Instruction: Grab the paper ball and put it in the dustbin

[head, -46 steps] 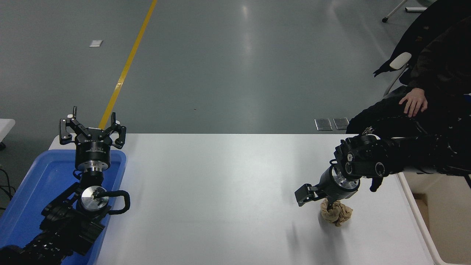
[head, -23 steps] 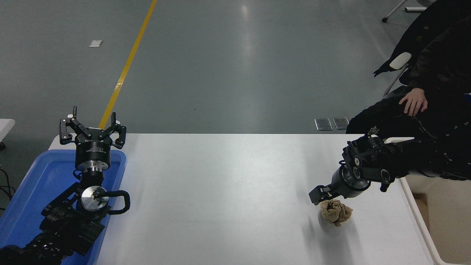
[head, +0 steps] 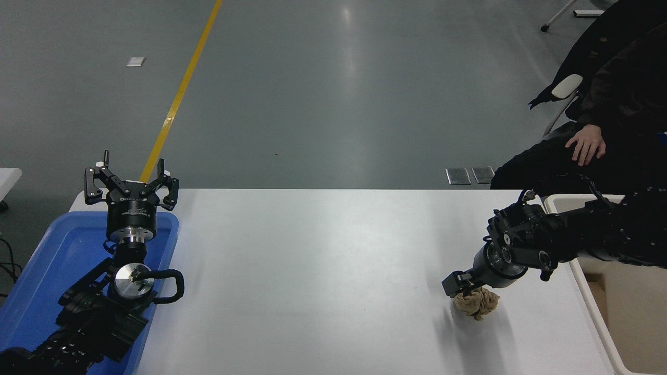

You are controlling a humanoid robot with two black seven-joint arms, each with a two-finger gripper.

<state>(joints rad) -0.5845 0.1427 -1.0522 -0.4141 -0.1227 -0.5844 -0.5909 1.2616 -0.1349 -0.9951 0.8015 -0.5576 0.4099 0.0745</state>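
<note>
The paper ball (head: pixel 479 304), a crumpled tan wad, lies on the white table (head: pixel 312 271) near its right side. My right gripper (head: pixel 458 285) reaches in from the right edge and is just above the ball's top left; its body hides how the jaws stand. The dustbin (head: pixel 565 202), a cream bin with a thick rim, stands just off the table's right edge, partly behind my right arm. My left gripper (head: pixel 130 179) stays parked at the lower left, open and holding nothing.
A blue tray (head: pixel 47 271) sits under my left arm at the table's left end. A person in dark clothes sits at the far right, one hand (head: pixel 586 143) resting on a knee. Grey floor with a yellow line lies beyond the table.
My right arm has drawn back to the right and come down, so the gripper is now just above the ball's top left. More of the dustbin's rim shows. The ball has stayed put.
</note>
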